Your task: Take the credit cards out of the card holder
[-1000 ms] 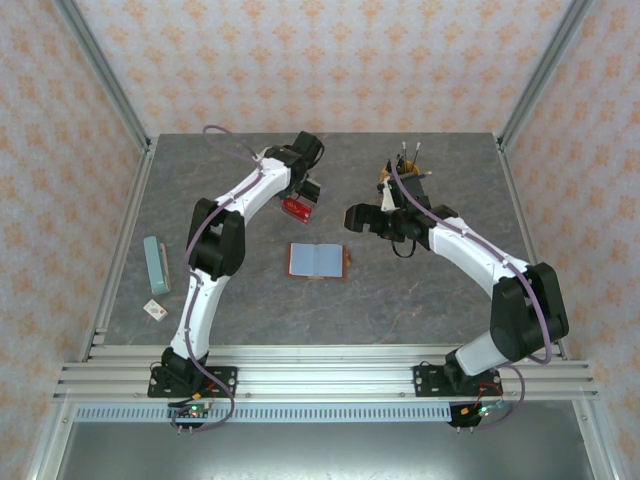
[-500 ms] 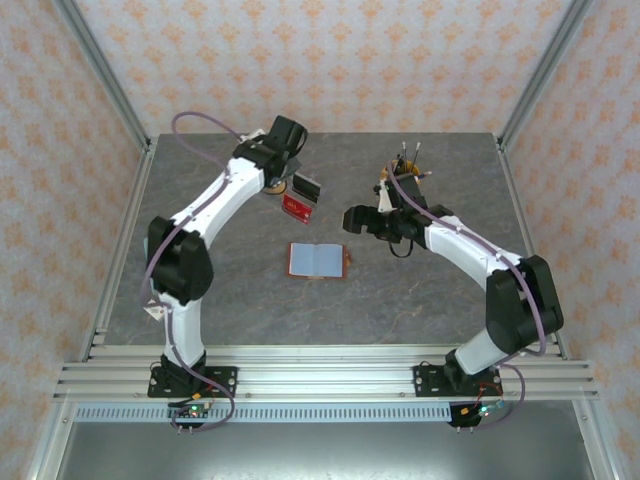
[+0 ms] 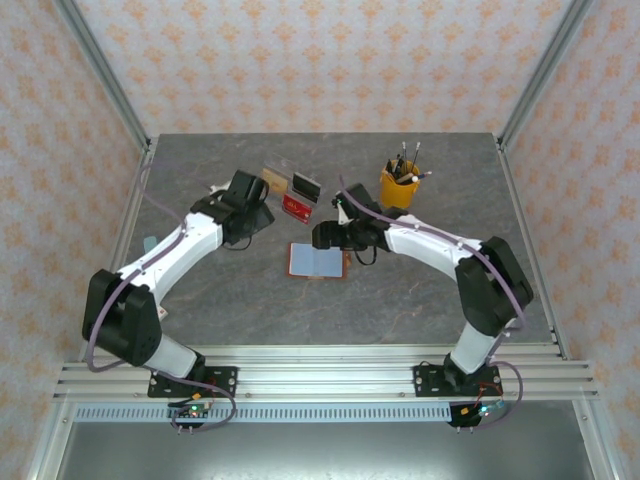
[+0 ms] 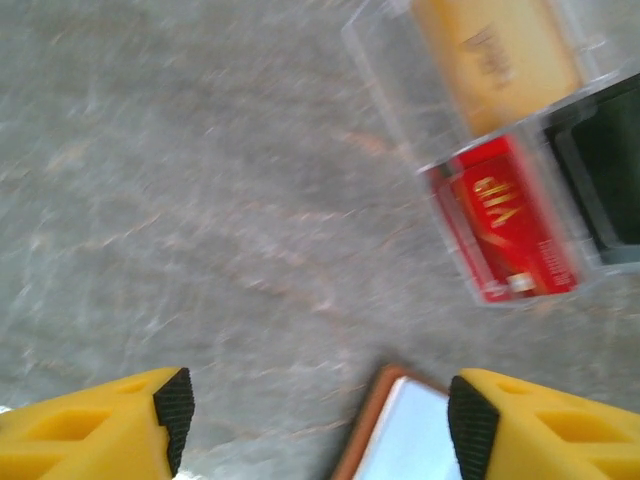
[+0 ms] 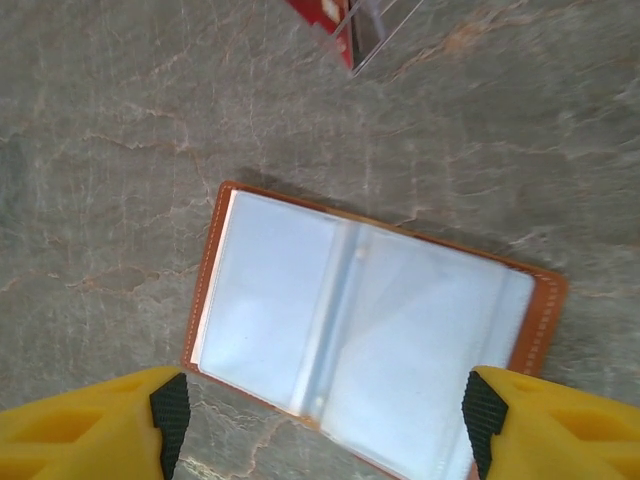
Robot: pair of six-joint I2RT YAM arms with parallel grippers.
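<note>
Three credit cards [image 3: 296, 207] stood in a clear acrylic stand [image 4: 390, 90] on the far middle part of the grey worktop [image 3: 420, 300]. In the left wrist view I could tell them apart: a yellow card [image 4: 495, 55], a black card [image 4: 605, 165] and a red card [image 4: 510, 235] with gold letters on it. This view was a little blurred.

The card holder [image 3: 318, 260] lay open and flat on the worktop, just on the near side of the stand and not touching it. Its brown leather edge framed two pale blue-grey pockets, with the fold between them.

The left gripper [image 4: 318, 415] was beside the stand, on its left. Its two yellow fingers stood wide apart and nothing was between them except bare worktop and one corner of the card holder below.

The right gripper [image 5: 325, 415] was over the open card holder, near its far edge. Its fingers were also spread apart, though not as wide as the card holder itself, and they held nothing. They were not touching the leather.

A yellow cup [image 3: 399, 187] with pens stood to the right of the stand, well apart from it.
</note>
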